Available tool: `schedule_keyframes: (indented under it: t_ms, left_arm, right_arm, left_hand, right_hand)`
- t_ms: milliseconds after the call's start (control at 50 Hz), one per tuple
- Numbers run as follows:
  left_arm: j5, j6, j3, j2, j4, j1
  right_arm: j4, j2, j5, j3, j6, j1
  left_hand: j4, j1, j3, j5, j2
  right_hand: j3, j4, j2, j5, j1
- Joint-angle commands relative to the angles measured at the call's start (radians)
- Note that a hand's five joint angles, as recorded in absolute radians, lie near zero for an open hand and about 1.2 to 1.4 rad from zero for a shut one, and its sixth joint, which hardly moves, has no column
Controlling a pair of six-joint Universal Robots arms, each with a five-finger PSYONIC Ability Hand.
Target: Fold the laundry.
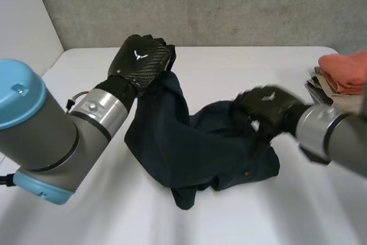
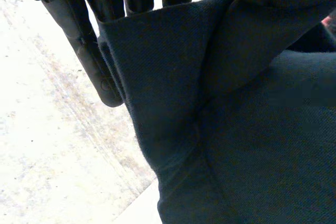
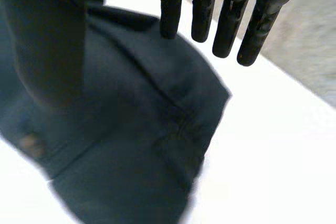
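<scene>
My left robot hand (image 1: 140, 58) pinches an edge of the dark navy garment (image 1: 195, 147) and holds it up off the white tabletop (image 1: 246, 64). The rest lies crumpled in the middle. My right robot hand (image 1: 268, 107) is at the garment's right side, fingers (image 3: 227, 30) straight, gripping nothing. An orange cloth (image 1: 346, 68) sits at the right edge.
</scene>
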Motion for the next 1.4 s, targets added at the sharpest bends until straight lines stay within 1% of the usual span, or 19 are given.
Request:
schedule_keyframes:
  t_ms: [20, 120, 280, 400, 600, 620, 640, 660, 700, 740, 800, 920, 940, 960, 1000, 1060, 1120, 1240, 1400]
  left_arm:
    - [-0.002, 0.004, -0.091, 0.114, -0.002, -0.002]
    - [-0.002, 0.004, -0.151, 0.177, -0.002, -0.004]
    - [-0.002, 0.004, -0.202, 0.247, 0.000, -0.015]
    - [-0.002, 0.004, -0.211, 0.255, -0.002, -0.018]
    - [0.001, 0.005, -0.200, 0.230, 0.006, -0.016]
    - [0.001, 0.005, -0.197, 0.224, 0.008, -0.016]
    - [0.001, 0.005, -0.194, 0.218, 0.008, -0.016]
    - [0.004, 0.010, -0.186, 0.201, 0.014, -0.015]
    - [0.006, 0.022, -0.170, 0.178, 0.018, -0.012]
    - [0.006, 0.054, -0.125, 0.134, 0.031, -0.007]
    - [0.004, 0.119, -0.029, 0.056, 0.067, 0.005]
    - [-0.036, 0.225, 0.232, -0.056, 0.176, 0.053]
    - [-0.060, 0.242, 0.311, -0.081, 0.210, 0.060]
    - [-0.076, 0.245, 0.350, -0.093, 0.230, 0.065]
    - [-0.125, 0.242, 0.453, -0.124, 0.299, 0.076]
    - [-0.160, 0.234, 0.531, -0.142, 0.408, 0.087]
    - [-0.160, 0.219, 0.529, -0.145, 0.443, 0.091]
    - [-0.156, 0.144, 0.397, -0.158, 0.449, 0.099]
    - [-0.154, 0.122, 0.179, -0.257, 0.431, 0.096]
  right_arm:
    - [0.057, -0.002, -0.017, -0.152, -0.062, -0.079]
    - [0.057, 0.087, -0.017, -0.224, -0.114, -0.072]
    - [0.056, 0.212, -0.020, -0.312, -0.101, -0.058]
    - [0.054, 0.319, -0.036, -0.329, -0.110, -0.046]
    - [0.044, 0.511, -0.102, -0.433, -0.088, -0.009]
    - [0.045, 0.534, -0.116, -0.448, -0.081, -0.006]
    - [0.045, 0.543, -0.124, -0.456, -0.078, -0.006]
    - [0.044, 0.549, -0.132, -0.467, -0.074, -0.006]
    - [0.034, 0.561, -0.136, -0.523, -0.049, -0.006]
    - [0.021, 0.564, -0.132, -0.575, -0.018, -0.006]
    - [-0.083, 0.549, -0.089, -0.683, 0.066, -0.006]
    - [-0.506, 0.391, 0.098, -0.697, 0.203, -0.006]
    - [-0.560, 0.371, 0.118, -0.685, 0.206, -0.006]
    - [-0.673, 0.323, 0.162, -0.657, 0.206, -0.006]
    - [-0.747, 0.284, 0.190, -0.630, 0.206, -0.006]
    - [-0.782, 0.239, 0.203, -0.602, 0.203, -0.004]
    - [-0.782, 0.225, 0.200, -0.580, 0.202, -0.004]
    - [-0.783, 0.225, 0.186, -0.479, 0.183, -0.012]
    - [-0.774, 0.264, 0.122, -0.237, 0.075, -0.006]
  left_hand:
    - [0.194, 0.240, 0.204, 0.242, 0.196]
    - [0.194, 0.240, 0.204, 0.242, 0.196]
    - [0.194, 0.240, 0.204, 0.242, 0.196]
    - [0.194, 0.240, 0.204, 0.242, 0.196]
    - [0.194, 0.240, 0.204, 0.242, 0.196]
    - [0.194, 0.240, 0.204, 0.242, 0.196]
    - [0.194, 0.240, 0.204, 0.242, 0.196]
    - [0.194, 0.240, 0.204, 0.242, 0.196]
    - [0.194, 0.240, 0.204, 0.242, 0.196]
    - [0.194, 0.240, 0.204, 0.242, 0.196]
    - [0.194, 0.240, 0.204, 0.242, 0.196]
    - [0.194, 0.240, 0.204, 0.242, 0.196]
    - [0.194, 0.240, 0.204, 0.242, 0.196]
    - [0.194, 0.240, 0.204, 0.242, 0.196]
    - [0.194, 0.240, 0.204, 0.242, 0.196]
    - [0.194, 0.240, 0.204, 0.242, 0.196]
    - [0.194, 0.240, 0.204, 0.242, 0.196]
    - [0.194, 0.240, 0.204, 0.242, 0.196]
    - [0.194, 0.240, 0.204, 0.242, 0.196]
  right_hand:
    - [-0.103, -0.101, -0.112, -0.101, -0.059]
    - [-0.089, -0.086, -0.097, -0.087, -0.045]
    - [-0.103, -0.101, -0.112, -0.101, -0.059]
    - [-0.225, -0.223, -0.234, -0.223, -0.181]
    - [-0.225, -0.223, -0.234, -0.223, -0.181]
    - [-0.164, -0.162, -0.172, -0.162, -0.120]
    - [0.047, 0.050, 0.039, 0.049, 0.091]
    - [0.320, 0.322, 0.311, 0.322, 0.364]
    - [0.993, 0.995, 0.984, 0.995, 1.037]
    - [0.997, 0.999, 0.988, 0.999, 1.041]
    - [0.997, 0.999, 0.988, 0.999, 1.041]
    - [0.997, 0.999, 0.988, 0.999, 1.041]
    - [0.997, 0.999, 0.988, 0.999, 1.041]
    - [0.997, 0.999, 0.988, 0.999, 1.041]
    - [0.997, 0.999, 0.988, 0.999, 1.041]
    - [0.997, 0.999, 0.988, 0.999, 1.041]
    - [0.997, 0.999, 0.988, 0.999, 1.041]
    - [0.997, 0.999, 0.988, 0.999, 1.041]
    - [0.997, 0.999, 0.988, 0.999, 1.041]
